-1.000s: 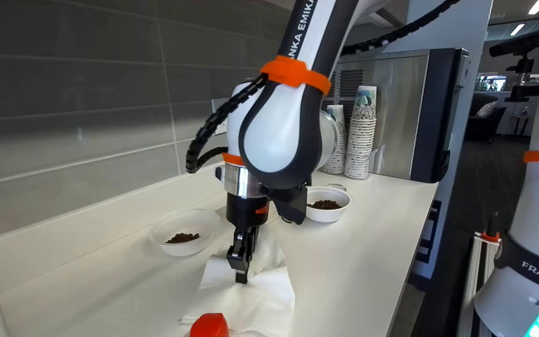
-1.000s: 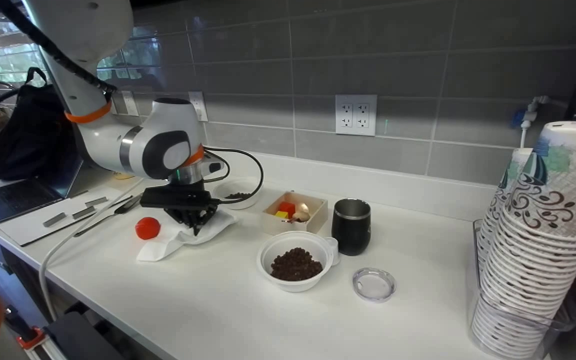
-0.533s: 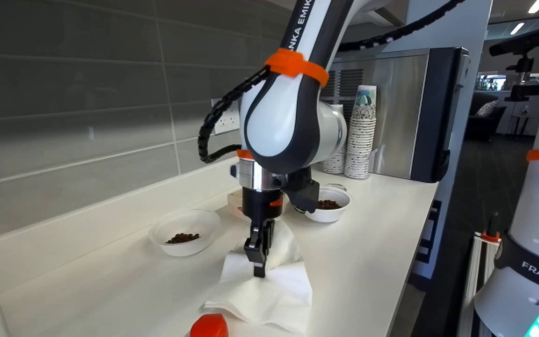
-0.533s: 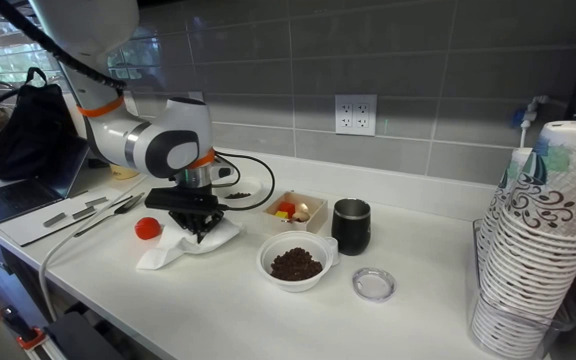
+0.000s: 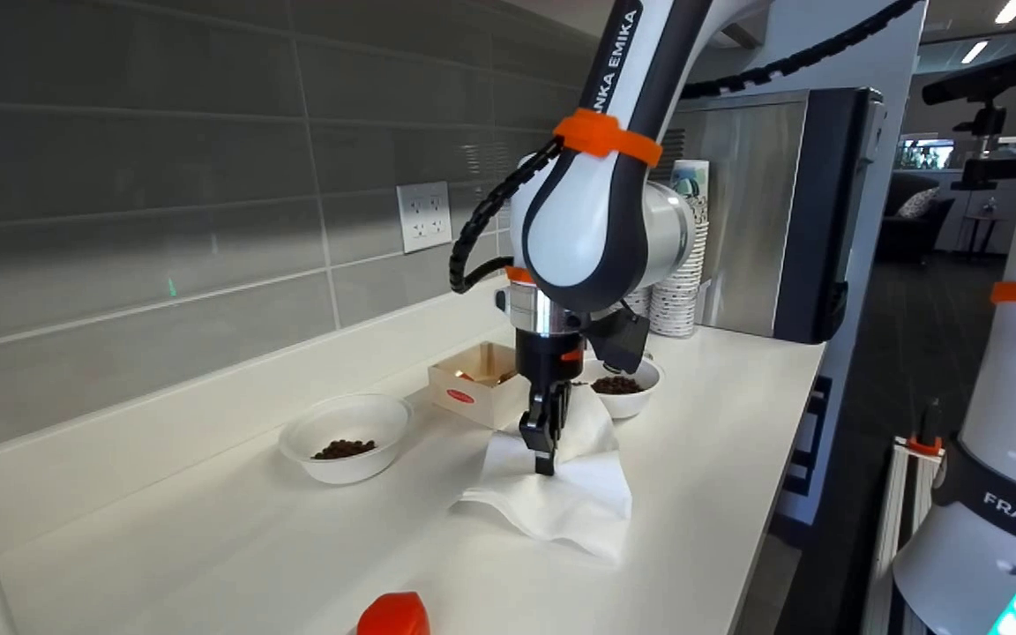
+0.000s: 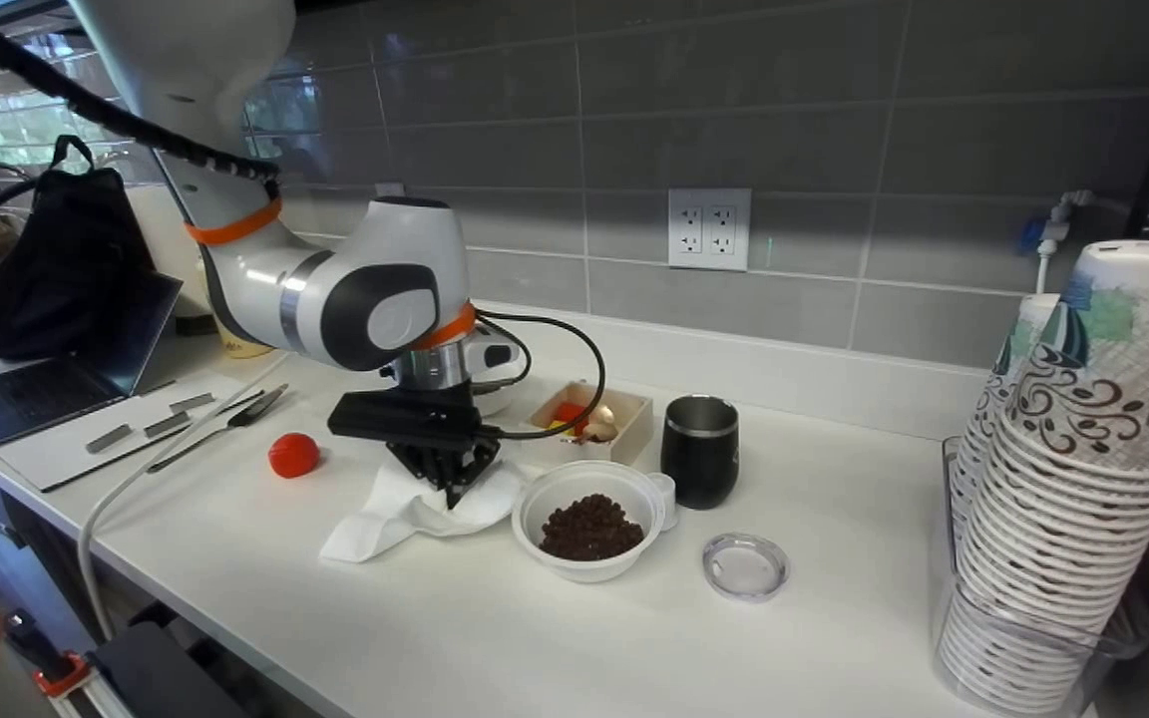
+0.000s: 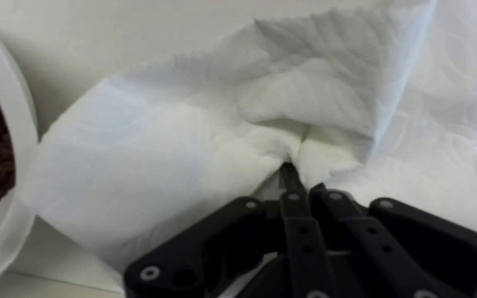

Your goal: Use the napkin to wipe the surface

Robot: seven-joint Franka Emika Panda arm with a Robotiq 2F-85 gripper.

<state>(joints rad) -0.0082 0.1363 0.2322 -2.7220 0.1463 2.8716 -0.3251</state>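
On one off-white countertop (image 5: 698, 472) stand two bowls (image 5: 347, 414), and one gripper (image 5: 545, 464), nearly closed, pinches one napkin (image 5: 565, 510).

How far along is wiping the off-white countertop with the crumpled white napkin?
Done: the black two-fingered gripper has pinched the napkin. In hand: apparently wiping; over the last second it slid the napkin along the countertop, away from the rounded red object, towards one white bowl of dark pieces. Left: perhaps further strokes, then release, as the gripper still holds it. How much is already wiped, I cannot tell.
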